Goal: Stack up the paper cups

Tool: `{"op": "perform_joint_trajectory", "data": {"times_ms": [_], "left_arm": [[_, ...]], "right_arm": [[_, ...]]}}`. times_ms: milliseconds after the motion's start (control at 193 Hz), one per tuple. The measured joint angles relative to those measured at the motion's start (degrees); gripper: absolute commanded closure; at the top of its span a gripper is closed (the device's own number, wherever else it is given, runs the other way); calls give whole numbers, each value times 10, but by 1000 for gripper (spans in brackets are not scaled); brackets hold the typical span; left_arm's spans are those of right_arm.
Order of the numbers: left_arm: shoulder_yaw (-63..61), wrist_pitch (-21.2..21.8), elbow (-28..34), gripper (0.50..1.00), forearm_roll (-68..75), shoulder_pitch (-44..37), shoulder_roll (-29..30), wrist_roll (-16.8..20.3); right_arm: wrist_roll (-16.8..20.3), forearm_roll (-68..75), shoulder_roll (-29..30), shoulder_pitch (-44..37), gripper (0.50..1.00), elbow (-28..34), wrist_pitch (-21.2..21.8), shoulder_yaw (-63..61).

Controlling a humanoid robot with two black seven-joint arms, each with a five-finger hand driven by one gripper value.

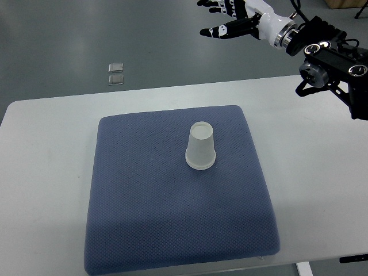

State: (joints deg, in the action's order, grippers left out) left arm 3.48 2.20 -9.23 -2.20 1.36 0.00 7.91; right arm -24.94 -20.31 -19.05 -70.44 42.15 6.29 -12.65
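Right, one white paper cup point(200, 148) stands upside down on the blue mat point(144, 218), base up, a little toward 1 o'clock from the mat's centre. Looks like a single cup; can't tell if more are nested inside. Mat lies on the white table point(322, 172), roughly centred. Right hand point(230, 20) is up at 1 o'clock of the frame, above the grey floor point(57, 46) past the table's far edge, well apart from the cup. Its black fingers point(215, 30) are spread and relaxed, pointing toward 9 o'clock, holding nothing. White wrist and black forearm run back to the right edge at 2 o'clock. Two small clear squares point(116, 73) sit on the floor at 11 o'clock, beyond the table.
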Motion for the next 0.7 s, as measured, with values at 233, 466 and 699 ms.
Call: {"op": "perform_joint_trajectory", "data": {"times_ms": [233,466,699], "left_arm": [[0,0,0,500,0,0,0,0],[0,0,0,500,0,0,0,0],[0,0,0,500,0,0,0,0]], "right_arm": [[8,161,16,30,607,-6,-75,0],[36,320,26,61,605,-9,-127,1],[46,348,27,102,591,-11,-69,5]]}}
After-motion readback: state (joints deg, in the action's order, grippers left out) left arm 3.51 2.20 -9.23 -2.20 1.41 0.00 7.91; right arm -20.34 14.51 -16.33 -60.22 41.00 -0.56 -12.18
